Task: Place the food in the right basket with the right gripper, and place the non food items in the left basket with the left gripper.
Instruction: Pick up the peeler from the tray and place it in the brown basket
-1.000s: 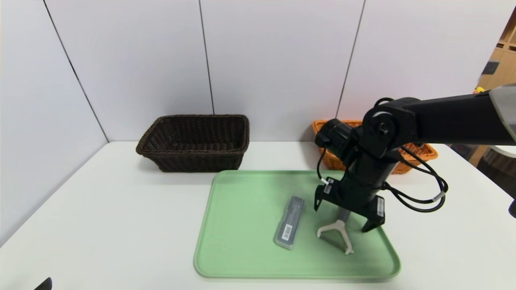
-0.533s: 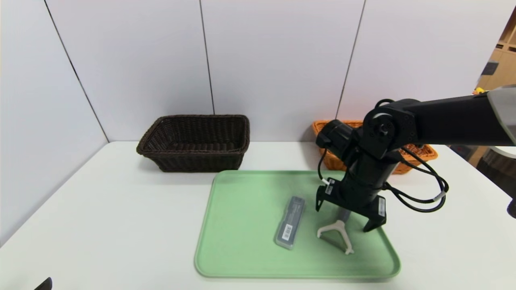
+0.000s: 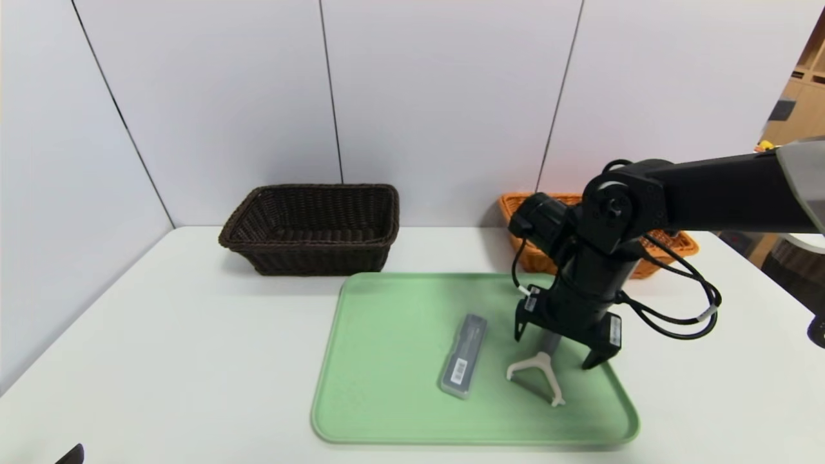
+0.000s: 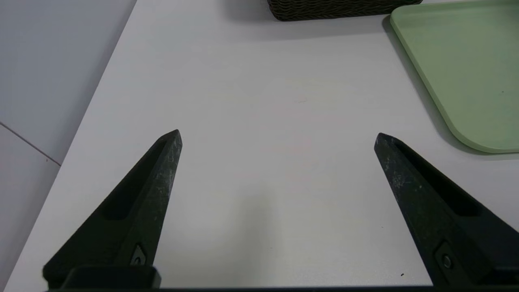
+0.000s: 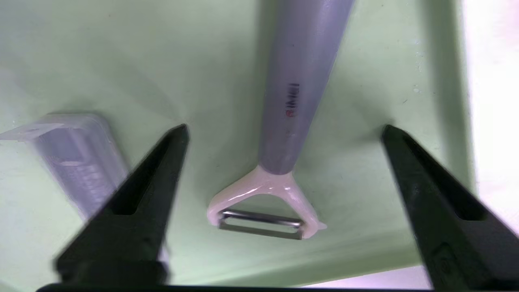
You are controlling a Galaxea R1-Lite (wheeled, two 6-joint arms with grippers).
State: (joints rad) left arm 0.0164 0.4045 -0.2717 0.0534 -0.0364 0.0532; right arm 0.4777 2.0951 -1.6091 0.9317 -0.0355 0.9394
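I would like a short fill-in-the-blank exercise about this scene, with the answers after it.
1. The peeler and the clear case both lie on the ____ tray.
2. The right gripper is directly above the ____.
3. The dark brown basket contains ____.
4. The left gripper hovers over the white ____.

Answers: green; peeler; nothing; table

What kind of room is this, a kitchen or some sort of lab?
Probably a lab or test room, not a kitchen. A plain white table stands against bare white wall panels, and a green tray and two wicker baskets, dark and orange, are laid out like a sorting exercise.
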